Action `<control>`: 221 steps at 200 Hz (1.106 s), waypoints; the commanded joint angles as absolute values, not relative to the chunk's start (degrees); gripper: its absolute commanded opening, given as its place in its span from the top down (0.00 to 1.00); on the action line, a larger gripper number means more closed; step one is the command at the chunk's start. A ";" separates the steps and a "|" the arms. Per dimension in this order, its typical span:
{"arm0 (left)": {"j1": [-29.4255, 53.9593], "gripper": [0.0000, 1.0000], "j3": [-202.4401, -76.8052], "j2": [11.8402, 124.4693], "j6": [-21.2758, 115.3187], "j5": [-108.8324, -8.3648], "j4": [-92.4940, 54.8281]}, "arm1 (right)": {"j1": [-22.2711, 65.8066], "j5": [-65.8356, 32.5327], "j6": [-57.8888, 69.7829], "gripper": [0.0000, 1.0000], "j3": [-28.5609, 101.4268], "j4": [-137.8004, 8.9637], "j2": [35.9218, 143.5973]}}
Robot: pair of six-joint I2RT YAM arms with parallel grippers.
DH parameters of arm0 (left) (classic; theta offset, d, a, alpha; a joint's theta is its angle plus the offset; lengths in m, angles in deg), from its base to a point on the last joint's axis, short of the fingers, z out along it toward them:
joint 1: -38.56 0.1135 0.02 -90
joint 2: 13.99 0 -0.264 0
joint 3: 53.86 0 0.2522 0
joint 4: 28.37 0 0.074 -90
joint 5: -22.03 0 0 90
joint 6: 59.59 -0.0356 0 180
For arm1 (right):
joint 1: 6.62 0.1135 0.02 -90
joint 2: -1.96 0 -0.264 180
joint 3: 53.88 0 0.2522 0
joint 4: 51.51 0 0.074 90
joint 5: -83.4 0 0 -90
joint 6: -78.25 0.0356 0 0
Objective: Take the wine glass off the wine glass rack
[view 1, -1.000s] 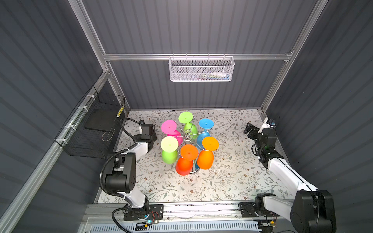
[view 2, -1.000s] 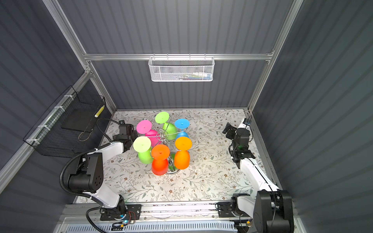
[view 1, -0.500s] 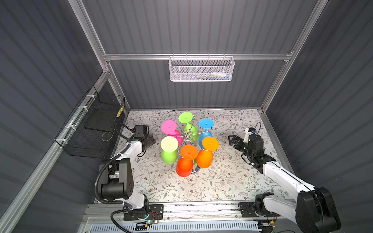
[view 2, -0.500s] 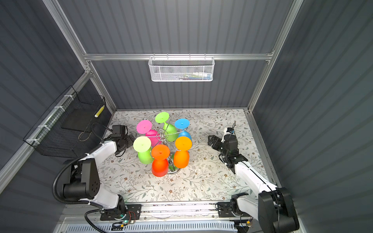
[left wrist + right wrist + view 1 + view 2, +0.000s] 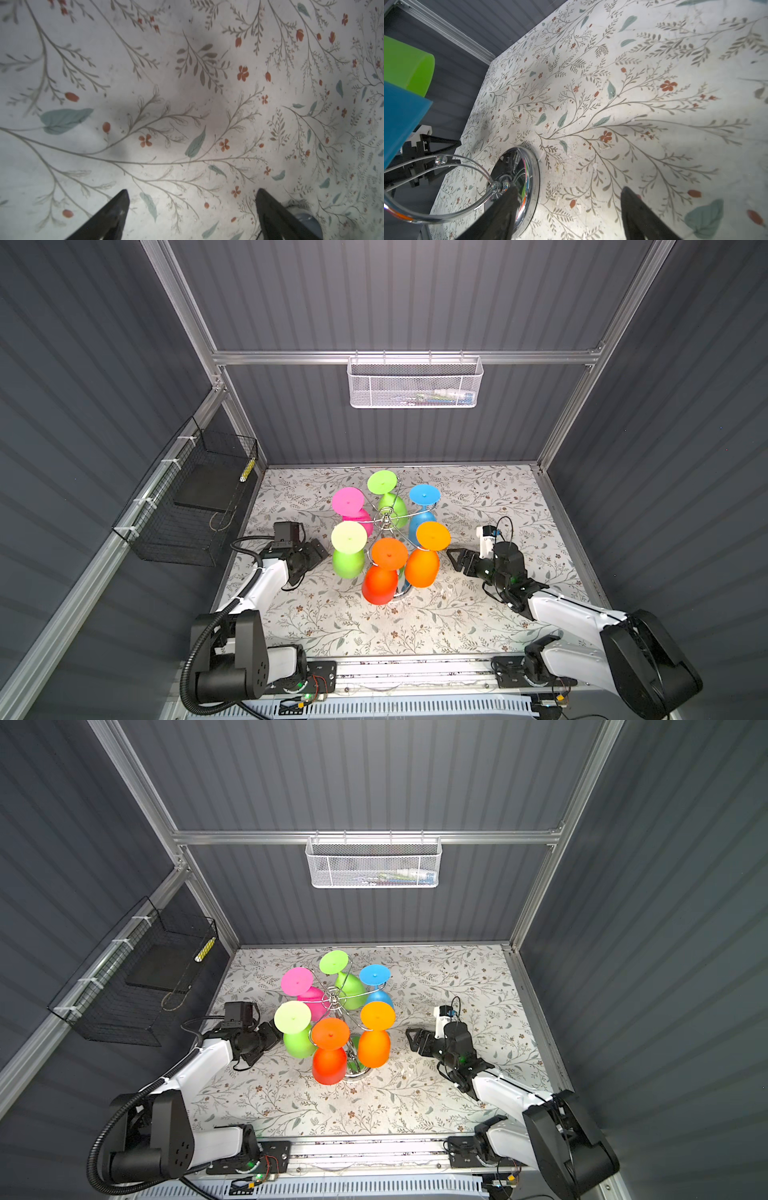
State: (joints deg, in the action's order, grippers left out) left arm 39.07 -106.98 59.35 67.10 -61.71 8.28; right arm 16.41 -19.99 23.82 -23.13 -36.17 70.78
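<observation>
The chrome wire wine glass rack stands mid-frame on the floral table in both top views. Six inverted glasses hang from its curled arms: pink glass, lime glass, blue glass, green glass, red-orange glass and orange glass. Its round mirror base gleams. The left gripper and right gripper flank it, jaws apart and empty.

Both arms reach in low, claws turned toward each other.
Left claw points toward three o'clock, jaws spread wide and empty; right claw points toward nine o'clock, jaws apart, forearm trailing toward five o'clock.
</observation>
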 commanded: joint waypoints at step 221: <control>28.19 0.22 -88.95 46.67 79.72 -43.50 3.14 | 42.44 -8.91 -3.99 0.32 -25.57 -16.74 87.77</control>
State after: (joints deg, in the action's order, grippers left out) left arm 28.47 -89.77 46.96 78.29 -43.72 2.05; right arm 39.45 -15.20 2.62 -27.91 -17.08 86.14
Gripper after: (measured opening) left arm 0.779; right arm 0.674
